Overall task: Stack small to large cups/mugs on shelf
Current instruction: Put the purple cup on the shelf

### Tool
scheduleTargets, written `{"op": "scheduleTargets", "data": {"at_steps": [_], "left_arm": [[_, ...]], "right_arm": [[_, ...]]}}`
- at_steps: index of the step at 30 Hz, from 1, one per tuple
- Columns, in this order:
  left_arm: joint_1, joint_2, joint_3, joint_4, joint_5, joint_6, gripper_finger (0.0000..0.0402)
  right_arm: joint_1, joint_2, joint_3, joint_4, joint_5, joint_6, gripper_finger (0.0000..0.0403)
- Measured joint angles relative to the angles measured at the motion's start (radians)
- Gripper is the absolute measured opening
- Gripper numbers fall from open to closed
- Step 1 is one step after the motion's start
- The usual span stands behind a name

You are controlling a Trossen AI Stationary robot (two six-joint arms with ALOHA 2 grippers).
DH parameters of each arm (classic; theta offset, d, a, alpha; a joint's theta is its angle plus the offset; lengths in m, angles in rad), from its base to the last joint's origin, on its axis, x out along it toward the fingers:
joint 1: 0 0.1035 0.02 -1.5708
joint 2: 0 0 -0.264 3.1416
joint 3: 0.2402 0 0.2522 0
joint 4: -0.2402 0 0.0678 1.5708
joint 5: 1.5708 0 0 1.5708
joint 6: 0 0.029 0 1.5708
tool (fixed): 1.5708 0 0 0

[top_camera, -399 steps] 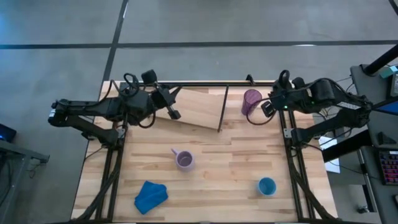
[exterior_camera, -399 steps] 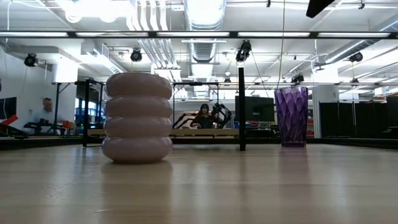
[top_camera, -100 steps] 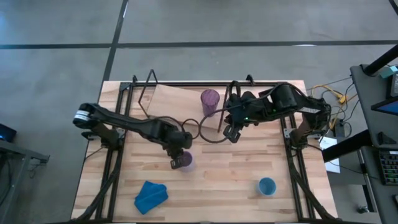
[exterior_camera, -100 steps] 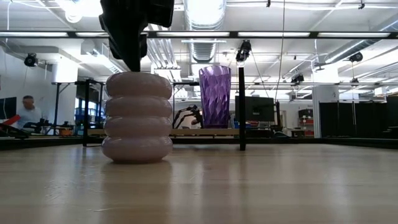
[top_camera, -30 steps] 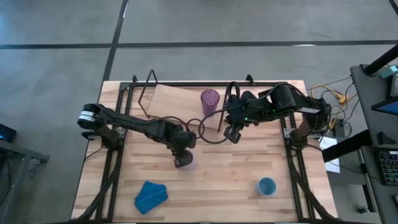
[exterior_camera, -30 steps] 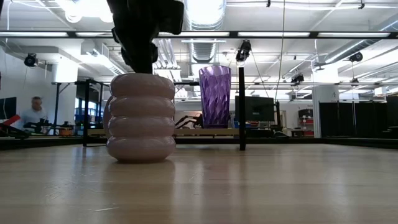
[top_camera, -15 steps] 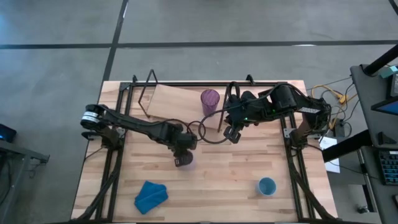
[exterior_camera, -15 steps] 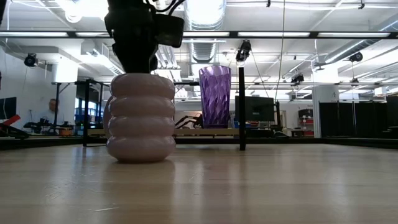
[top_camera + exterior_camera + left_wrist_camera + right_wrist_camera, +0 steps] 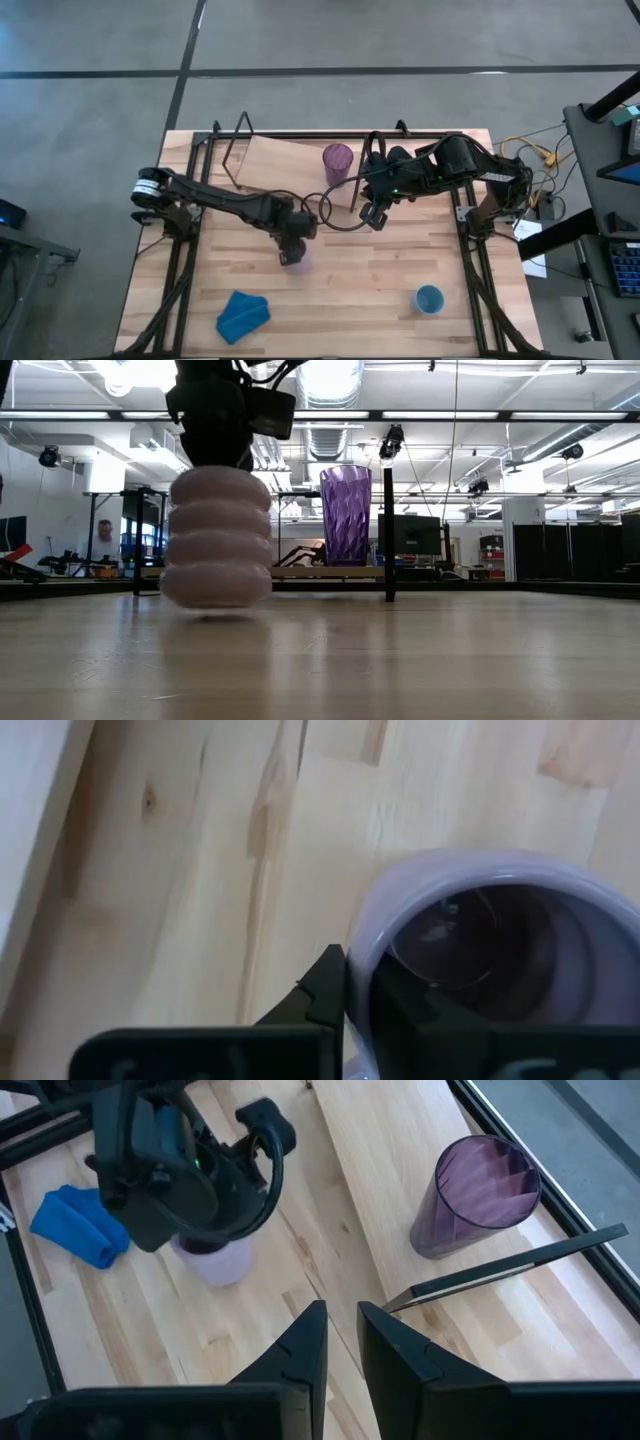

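Note:
The lavender mug point(image 9: 216, 538) hangs a little above the tabletop under my left gripper point(image 9: 292, 256), which is shut on it; my right wrist view shows it below that gripper point(image 9: 215, 1262). The purple tumbler point(image 9: 338, 163) stands upright on the shelf board point(image 9: 280, 168), inside the black rod frame point(image 9: 240, 128). My right gripper point(image 9: 372, 214) hovers beside the shelf's right end, empty, its fingers a narrow gap apart point(image 9: 342, 1345). The small blue cup point(image 9: 429, 299) stands on the table at the near right. My left gripper holds the mug by its rim point(image 9: 358, 952), one finger inside the mug point(image 9: 405, 1005) and one outside point(image 9: 318, 992). The fingers come from above, pointing down. The mug hangs upright below them, its base just clear of the table.
A blue cloth point(image 9: 243, 315) lies at the near left of the table. The shelf's upright rod point(image 9: 388, 530) stands right of the tumbler. Bare wood lies between the mug and the blue cup. People show far off in the room behind.
My left gripper has come down and shut on the lavender mug, which has come off the table and shifted slightly toward the table's left edge, staying upright. My right gripper and the tumbler have moved to the left.

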Motion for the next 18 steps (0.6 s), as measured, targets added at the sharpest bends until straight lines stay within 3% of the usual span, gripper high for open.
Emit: {"op": "scheduleTargets", "data": {"at_steps": [5,10,18], "left_arm": [[0.014,-0.017,0.094,-0.164,-0.053,0.02,0.0004],[0.046,-0.04,0.18,-0.272,-0.191,0.09,0.0004],[0.257,-0.042,0.227,-0.305,-0.214,0.134,0.0004]], "right_arm": [[0.0,0.0,0.0,0.0,0.0,-0.002,0.0054],[0.0,0.0,0.0,0.0,0.0,-0.002,0.0054],[0.0,0.0,0.0,0.002,0.001,0.002,0.0054]]}}
